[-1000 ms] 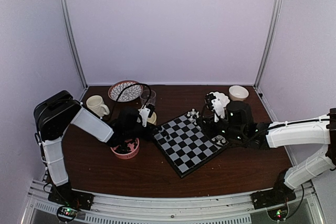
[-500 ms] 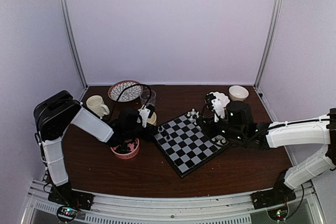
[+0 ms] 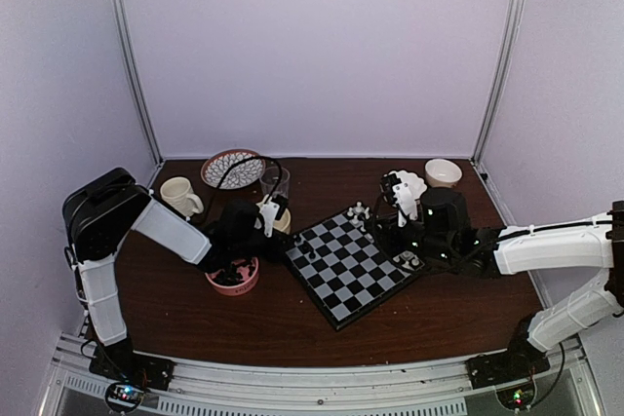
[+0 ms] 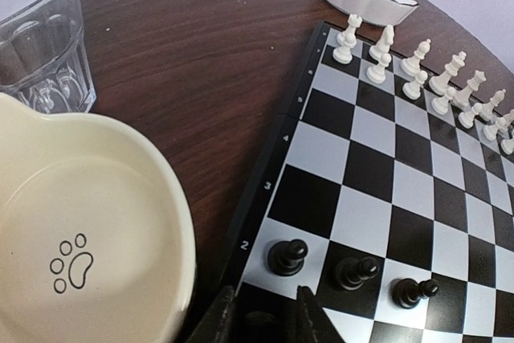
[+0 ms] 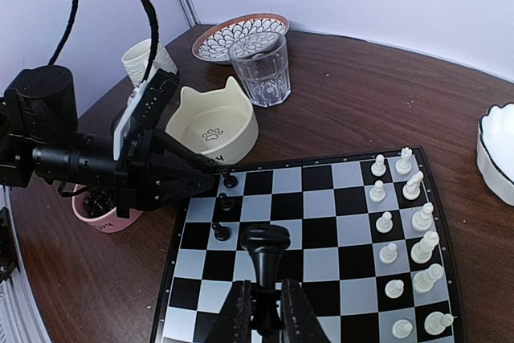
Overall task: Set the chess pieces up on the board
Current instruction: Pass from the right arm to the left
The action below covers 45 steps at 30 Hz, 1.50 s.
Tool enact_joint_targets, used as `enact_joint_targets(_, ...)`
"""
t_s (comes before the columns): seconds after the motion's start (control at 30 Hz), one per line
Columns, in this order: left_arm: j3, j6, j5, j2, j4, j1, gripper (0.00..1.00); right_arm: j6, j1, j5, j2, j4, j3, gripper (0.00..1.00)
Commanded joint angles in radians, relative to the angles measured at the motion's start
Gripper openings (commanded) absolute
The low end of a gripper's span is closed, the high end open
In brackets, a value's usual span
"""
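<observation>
Three black pawns [image 4: 353,271] stand on the second rank of the chessboard [image 4: 365,182]. Nothing in the overhead view has shifted over the last second. Both arms sit where they were, the left at the board's 9 o'clock corner and the right at its 12 o'clock corner. I read that as a pause in mid-placement rather than progress. Most of the black set, I judge, is still in the pink bowl [image 3: 234,278] at 8 o'clock off the board.

The left gripper [image 4: 265,320] hangs over the corner square with its fingers a narrow gap apart. Something dark sits in that gap, but I cannot tell whether it is a pinched piece or the black square below. The right gripper [image 5: 263,312] is clamped on a black chessman [image 5: 265,248], held tipped over above the board.

From overhead that held piece is lost against the arm, and only the right wrist camera shows it, with the white pieces [image 5: 401,230] ranked at 3 o'clock. The gap between the left fingers shows in the left wrist view.
</observation>
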Motion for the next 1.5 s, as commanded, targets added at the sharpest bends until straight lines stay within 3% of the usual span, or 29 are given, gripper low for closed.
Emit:
enact_joint_targets(0.0, 0.023, 0.003, -0.009, -0.029, 0.006, -0.003, 0.29, -0.004, -0.003, 0.008, -0.015, -0.004, 0.020, 0.06)
enact_joint_targets(0.13, 0.022, 0.007, -0.009, -0.059, -0.013, -0.003, 0.36, -0.003, -0.003, 0.008, -0.017, -0.004, 0.019, 0.06)
enact_joint_targets(0.43, 0.024, 0.009, 0.007, -0.170, -0.091, -0.003, 0.39, -0.004, -0.003, 0.008, -0.022, -0.010, 0.021, 0.06)
enact_joint_targets(0.73, 0.001, 0.015, 0.166, -0.321, -0.203, -0.005, 0.38, -0.015, -0.003, -0.079, 0.007, -0.138, 0.107, 0.07)
enact_joint_targets(1.0, -0.151, 0.328, 0.251, -0.516, -0.121, -0.109, 0.36, -0.024, -0.003, -0.339, 0.068, -0.263, 0.242, 0.08)
enact_joint_targets(1.1, -0.213, 0.498, 0.235, -0.569, -0.072, -0.167, 0.40, -0.024, -0.003, -0.430, 0.087, -0.277, 0.265, 0.08)
enact_joint_targets(1.2, -0.266, 0.656, 0.329, -0.603, -0.046, -0.197, 0.41, -0.023, -0.002, -0.496, 0.109, -0.279, 0.282, 0.08)
enact_joint_targets(1.47, -0.294, 0.754, 0.288, -0.621, -0.038, -0.203, 0.46, -0.039, 0.036, -0.624, 0.202, -0.325, 0.348, 0.08)
